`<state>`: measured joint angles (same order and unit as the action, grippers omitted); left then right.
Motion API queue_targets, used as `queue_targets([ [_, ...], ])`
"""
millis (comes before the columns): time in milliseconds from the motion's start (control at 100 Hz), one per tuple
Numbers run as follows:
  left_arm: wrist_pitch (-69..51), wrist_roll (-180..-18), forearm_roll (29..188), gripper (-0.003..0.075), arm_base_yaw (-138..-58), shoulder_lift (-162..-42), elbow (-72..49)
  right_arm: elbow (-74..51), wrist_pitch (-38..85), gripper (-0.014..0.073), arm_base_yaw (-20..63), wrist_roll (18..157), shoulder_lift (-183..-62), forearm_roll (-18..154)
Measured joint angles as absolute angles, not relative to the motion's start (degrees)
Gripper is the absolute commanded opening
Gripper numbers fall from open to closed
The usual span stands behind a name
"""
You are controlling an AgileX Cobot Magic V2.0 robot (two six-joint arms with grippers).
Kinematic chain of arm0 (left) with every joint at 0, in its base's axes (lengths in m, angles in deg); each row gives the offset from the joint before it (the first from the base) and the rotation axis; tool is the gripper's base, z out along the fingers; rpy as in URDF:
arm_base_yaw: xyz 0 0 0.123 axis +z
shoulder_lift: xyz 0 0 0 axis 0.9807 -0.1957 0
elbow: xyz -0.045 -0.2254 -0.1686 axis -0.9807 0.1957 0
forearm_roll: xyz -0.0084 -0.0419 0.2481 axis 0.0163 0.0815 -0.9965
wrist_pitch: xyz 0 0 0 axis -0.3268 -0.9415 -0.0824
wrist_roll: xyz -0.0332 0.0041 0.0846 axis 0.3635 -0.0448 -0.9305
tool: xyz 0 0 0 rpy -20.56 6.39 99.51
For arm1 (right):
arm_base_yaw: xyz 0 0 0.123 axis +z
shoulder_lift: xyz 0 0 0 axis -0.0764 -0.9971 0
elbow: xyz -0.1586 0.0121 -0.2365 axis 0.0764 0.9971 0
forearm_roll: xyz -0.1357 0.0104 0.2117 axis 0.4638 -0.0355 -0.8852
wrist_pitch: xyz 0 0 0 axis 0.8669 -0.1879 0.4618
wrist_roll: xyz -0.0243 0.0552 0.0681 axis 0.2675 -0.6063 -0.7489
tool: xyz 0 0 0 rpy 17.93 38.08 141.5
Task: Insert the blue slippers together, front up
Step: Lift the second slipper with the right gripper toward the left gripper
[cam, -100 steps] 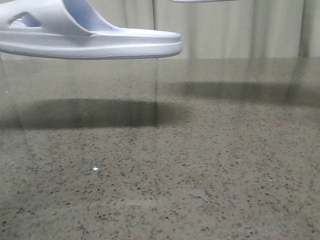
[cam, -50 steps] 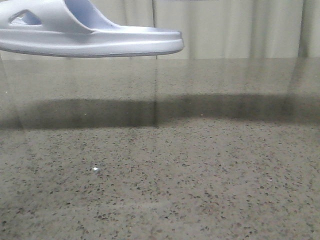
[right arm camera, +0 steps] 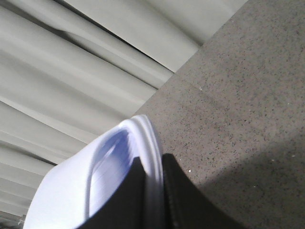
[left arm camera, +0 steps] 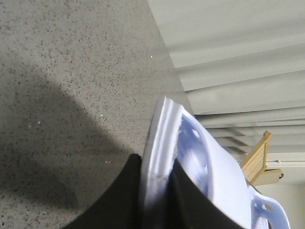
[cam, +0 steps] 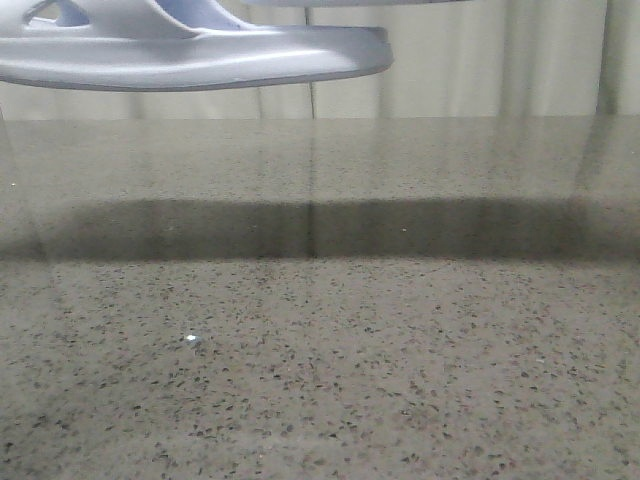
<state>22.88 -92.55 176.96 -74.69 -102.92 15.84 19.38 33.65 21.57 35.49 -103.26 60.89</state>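
One pale blue slipper (cam: 200, 55) hangs in the air at the top left of the front view, sole down and level, toe to the left. A thin edge of the second slipper (cam: 360, 2) shows at the top border. Neither gripper shows in the front view. In the left wrist view my left gripper (left arm camera: 157, 179) is shut on the sole rim of a slipper (left arm camera: 214, 171), high above the table. In the right wrist view my right gripper (right arm camera: 153, 183) is shut on the sole rim of the other slipper (right arm camera: 66, 195), also held in the air.
A dark speckled stone table (cam: 320, 370) lies below, with one wide shadow band (cam: 320, 228) across it. A pale pleated curtain (cam: 500, 60) hangs behind the table's far edge. A wooden frame (left arm camera: 259, 157) stands by the curtain.
The slipper in the front view has risen and shifted right. The second slipper's edge has spread left along the top border. The two separate shadows have merged into one band.
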Motion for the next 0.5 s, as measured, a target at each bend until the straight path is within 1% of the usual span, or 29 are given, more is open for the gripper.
queue_targets([
  [500,24.2,-92.5,178.0,0.0016,-76.1,-102.9,15.8,19.4,33.7,-0.0107,22.1,35.5,-103.9,59.7],
])
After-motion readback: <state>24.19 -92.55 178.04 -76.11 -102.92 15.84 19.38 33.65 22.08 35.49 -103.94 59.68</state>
